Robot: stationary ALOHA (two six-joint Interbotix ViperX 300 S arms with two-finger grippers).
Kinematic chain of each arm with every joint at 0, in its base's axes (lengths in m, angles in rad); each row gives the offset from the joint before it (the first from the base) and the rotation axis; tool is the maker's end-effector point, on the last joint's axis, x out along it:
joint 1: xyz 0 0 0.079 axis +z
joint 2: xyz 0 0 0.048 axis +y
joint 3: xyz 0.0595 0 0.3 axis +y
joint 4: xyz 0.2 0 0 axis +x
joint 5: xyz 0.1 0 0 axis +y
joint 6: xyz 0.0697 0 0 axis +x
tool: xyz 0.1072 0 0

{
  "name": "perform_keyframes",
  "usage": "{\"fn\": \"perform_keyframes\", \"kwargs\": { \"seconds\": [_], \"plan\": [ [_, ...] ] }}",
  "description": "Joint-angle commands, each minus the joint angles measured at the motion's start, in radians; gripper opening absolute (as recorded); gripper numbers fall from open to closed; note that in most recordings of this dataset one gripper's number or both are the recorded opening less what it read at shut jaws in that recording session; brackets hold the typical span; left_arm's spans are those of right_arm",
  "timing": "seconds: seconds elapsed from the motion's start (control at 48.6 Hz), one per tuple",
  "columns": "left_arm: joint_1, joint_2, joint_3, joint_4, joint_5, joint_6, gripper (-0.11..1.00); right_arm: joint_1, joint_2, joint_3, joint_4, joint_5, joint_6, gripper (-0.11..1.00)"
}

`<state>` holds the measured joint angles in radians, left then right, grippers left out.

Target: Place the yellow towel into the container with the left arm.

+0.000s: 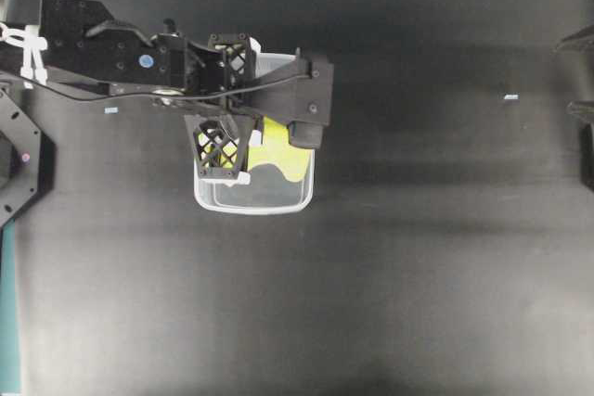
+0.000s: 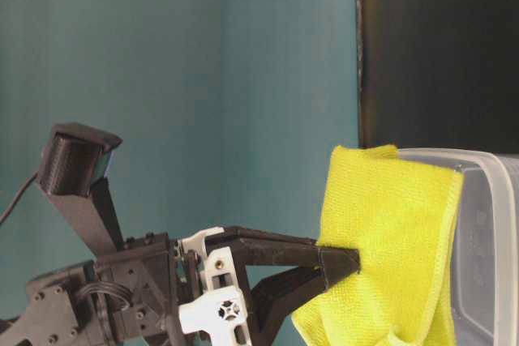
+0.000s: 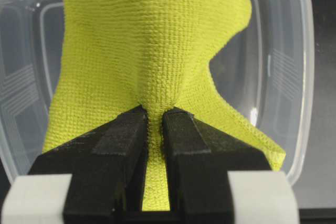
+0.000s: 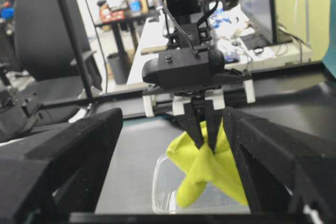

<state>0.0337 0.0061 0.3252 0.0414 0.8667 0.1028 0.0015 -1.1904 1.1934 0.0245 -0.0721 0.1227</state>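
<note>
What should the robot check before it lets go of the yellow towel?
1. Left claw pinches the towel tight: ok, a fold sits between its tips.
2. Towel is over the tub: ok, the overhead view shows it above the tub's inside.
3. Towel hangs free, not snagged on the rim: cannot tell, the arm hides part of it.
4. Towel is low enough to drop inside: cannot tell; in the right wrist view it hangs above the tub with its tip near the tub.
5. Right claw is out of the way: ok, it is wide open and well back from the tub.
</note>
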Motion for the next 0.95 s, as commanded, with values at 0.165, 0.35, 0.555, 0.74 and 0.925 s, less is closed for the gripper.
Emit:
{"fn": "perform_keyframes", "kwargs": {
  "seconds": [0.165,0.35,0.555,0.74,0.925],
  "plan": [
    [0.003,-0.018,0.038,0.002,-0.049,-0.009,0.07,-0.003,0.006,-0.006,0.002,-0.005,-0.002,0.75],
    [-0.009,-0.020,0.064,0.003,-0.077,-0.020,0.57,-0.006,0.006,-0.006,0.002,-0.005,-0.002,0.75],
    [-0.017,-0.041,0.031,0.003,-0.077,-0.012,0.87,-0.012,0.003,-0.006,0.002,-0.005,-0.002,0.75],
    [-0.043,-0.173,0.009,0.003,-0.081,-0.023,0.81,-0.025,-0.005,-0.006,0.003,-0.005,-0.006,0.75],
    [-0.072,-0.380,0.058,0.002,-0.092,-0.026,0.81,-0.028,-0.011,0.002,0.002,0.000,-0.005,0.75]
  ]
}}
